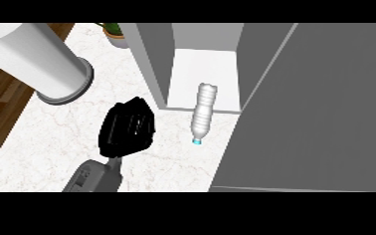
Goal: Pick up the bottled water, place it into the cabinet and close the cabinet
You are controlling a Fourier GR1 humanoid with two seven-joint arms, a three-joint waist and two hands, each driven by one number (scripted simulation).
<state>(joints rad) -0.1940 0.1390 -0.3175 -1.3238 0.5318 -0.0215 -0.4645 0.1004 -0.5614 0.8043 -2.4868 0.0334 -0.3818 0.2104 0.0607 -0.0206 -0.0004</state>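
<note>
The clear water bottle (203, 110) lies on its side. Its base rests on the white floor of the open cabinet (187, 74) and its blue cap (197, 141) points toward me over the marble counter (169, 164). The cabinet's grey door (308, 119) stands swung open at the right and fills that side of the view. My left hand (129, 127) hovers over the counter left of the bottle, a short gap away, fingers relaxed and holding nothing. The right hand does not show.
A large white cylinder on a grey round base (44, 62) stands at the upper left. A small potted plant (116, 34) sits behind the cabinet's left wall (150, 64). The counter's left edge drops to a wooden floor (11, 107).
</note>
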